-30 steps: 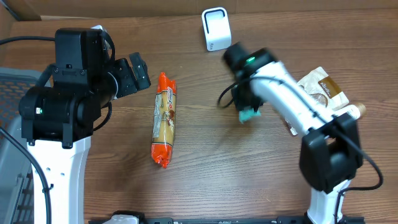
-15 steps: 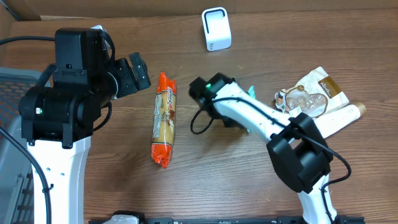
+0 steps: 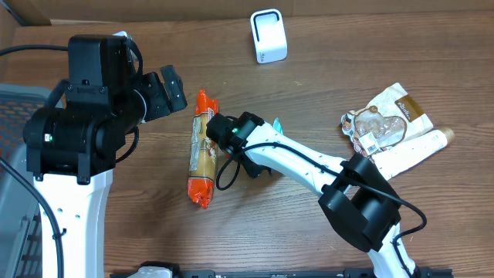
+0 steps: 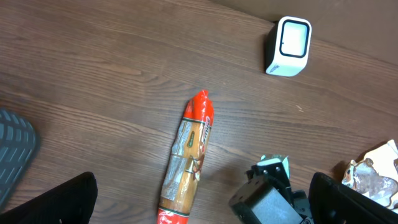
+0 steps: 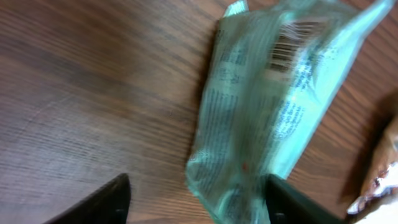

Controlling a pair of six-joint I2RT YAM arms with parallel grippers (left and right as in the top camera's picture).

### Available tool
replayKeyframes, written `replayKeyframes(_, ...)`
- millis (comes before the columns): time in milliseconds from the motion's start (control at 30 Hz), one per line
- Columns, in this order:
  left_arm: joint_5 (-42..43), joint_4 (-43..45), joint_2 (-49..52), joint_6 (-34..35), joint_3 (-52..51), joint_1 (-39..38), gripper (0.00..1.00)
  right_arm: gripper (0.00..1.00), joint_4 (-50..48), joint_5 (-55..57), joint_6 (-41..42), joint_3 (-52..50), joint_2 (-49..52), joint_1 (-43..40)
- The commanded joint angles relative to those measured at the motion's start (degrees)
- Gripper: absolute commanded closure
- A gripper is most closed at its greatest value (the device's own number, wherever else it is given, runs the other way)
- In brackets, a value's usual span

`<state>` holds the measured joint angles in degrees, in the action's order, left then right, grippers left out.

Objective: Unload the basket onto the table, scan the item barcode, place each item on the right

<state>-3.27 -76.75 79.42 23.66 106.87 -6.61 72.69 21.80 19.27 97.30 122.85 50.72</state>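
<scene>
**Clerk:** Listing the right gripper [image 5: 196,190] first: how did its jaws stand?

**Checker:** Parted wide, clamped on nothing. One dark finger [image 5: 102,200] showed on each side of the wrist view, and the tail of the teal packet [image 5: 267,118] lay between them. It sat much closer to one finger. Blur hid whether they touched.

**Clerk:** Entry for the packet itself?

**Checker:** One translucent teal wrapper, flat on the wooden table [image 3: 309,224], with small print and barcode [image 5: 292,40] facing up. It lay mid-table, well short of the white scanner [image 3: 268,35] at the far edge. From overhead the right arm's wrist covered most of it, so only a teal tip showed.

**Clerk:** Left gripper [image 3: 166,91]?

**Checker:** Jaws at full spread, empty. It hung above the table left of centre, apart from every item.

**Clerk:** Other stock?

**Checker:**
- One long roll with orange ends [image 3: 204,148] lay lengthwise, near to far, just left of the right wrist.
- One heap of crinkled snack bags [image 3: 386,120] sat at the right.
- One white tube [image 3: 421,147] lay along the heap's near side.
- One grey basket [image 3: 11,147] stood at the left edge.
</scene>
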Motion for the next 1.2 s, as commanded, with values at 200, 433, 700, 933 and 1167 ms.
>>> replayKeyframes(200, -0.31, 0.07, 0.09, 0.37, 0.90, 0.22, 0.00, 0.26, -2.64, -16.85, -4.79, 2.23, -0.11, -3.89)
replayKeyframes(433, -0.31, 0.07, 0.09, 0.37, 0.90, 0.22, 0.01, 0.30, -2.12, -14.08, -4.28, 5.11, -0.46, -3.41)
replayKeyframes(700, -0.31, 0.07, 0.09, 0.37, 0.90, 0.22, 0.00, 0.29, -0.42, -13.75, -6.36, 8.20, -0.70, -3.32)
replayKeyframes(933, -0.31, 0.07, 0.09, 0.37, 0.90, 0.22, 0.00, 0.28, 0.17, -10.08, -6.93, 8.17, -0.70, -4.24)
replayKeyframes(1167, -0.31, 0.07, 0.09, 0.37, 0.90, 0.22, 0.01, 0.27, 1.18, -22.67, -8.81, 8.22, -2.21, -18.64)
